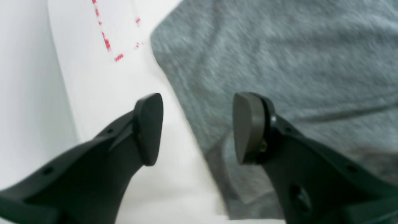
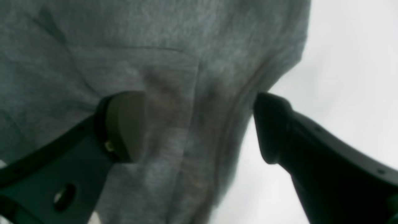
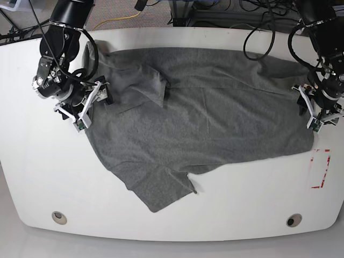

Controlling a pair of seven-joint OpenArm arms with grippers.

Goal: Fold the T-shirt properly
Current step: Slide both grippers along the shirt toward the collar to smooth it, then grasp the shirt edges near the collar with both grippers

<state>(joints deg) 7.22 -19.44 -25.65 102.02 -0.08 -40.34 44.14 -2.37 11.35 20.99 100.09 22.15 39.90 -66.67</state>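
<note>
T-shirt [image 3: 204,121] lies spread across the white surface [image 3: 177,226], grey, unprinted, rumpled in places. One sleeve points toward the near edge of the surface; the other is bunched near the upper left of the base view. The cloth runs nearly the full width between the two arms.

Right hand [image 2: 199,127], at the left of the base view: jaws stand wide apart, nothing clamped between them. One finger [image 2: 124,124] sits over the grey cloth, the other over bare white beyond the shirt's edge. A folded ridge of cloth lies between the two. Whether the tips touch the cloth, cannot tell; the wrist view is blurred.

Left hand [image 1: 199,127], at the right of the base view: jaws parted, holding nothing. It hangs over the shirt's edge, one finger [image 1: 149,127] above the white surface, the other above the cloth.

Red dashed marking [image 3: 321,169] on the surface just beside the shirt's right end, near the left hand.
</note>
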